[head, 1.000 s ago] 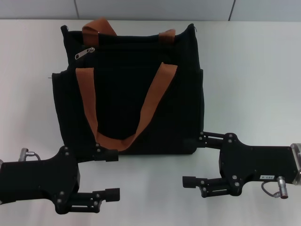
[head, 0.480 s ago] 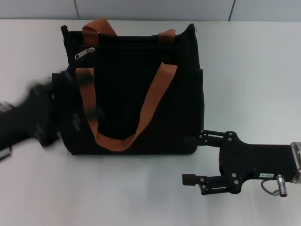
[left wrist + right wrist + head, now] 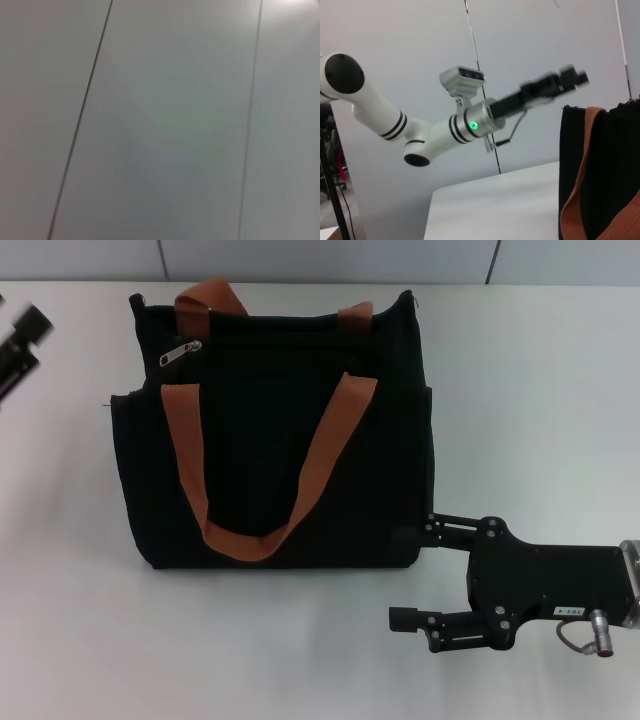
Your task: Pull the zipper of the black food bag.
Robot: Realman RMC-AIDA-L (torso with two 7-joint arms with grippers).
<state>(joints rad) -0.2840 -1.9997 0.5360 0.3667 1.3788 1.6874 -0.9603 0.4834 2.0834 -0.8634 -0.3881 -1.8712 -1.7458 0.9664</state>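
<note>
The black food bag (image 3: pixel 270 455) lies on the white table with two rust-brown handles (image 3: pixel 322 448). Its zipper (image 3: pixel 180 352), a small silver slider with its pull tab, sits near the bag's far left corner. My left gripper (image 3: pixel 22 343) is raised at the far left edge of the head view, left of the zipper and apart from the bag, with its fingers spread. It also shows in the right wrist view (image 3: pixel 562 82), up in the air. My right gripper (image 3: pixel 405 575) is open and empty by the bag's near right corner; one finger (image 3: pixel 440 527) is close against that corner.
The white table (image 3: pixel 530 390) extends around the bag. The right wrist view shows the bag's side (image 3: pixel 620 165) and my white left arm (image 3: pixel 395 125) before a grey wall. The left wrist view shows only grey wall panels (image 3: pixel 165 125).
My left arm has lifted from the table's near left, swept up past the bag's left side, and now sits high at the far left. The right gripper and the bag have not moved.
</note>
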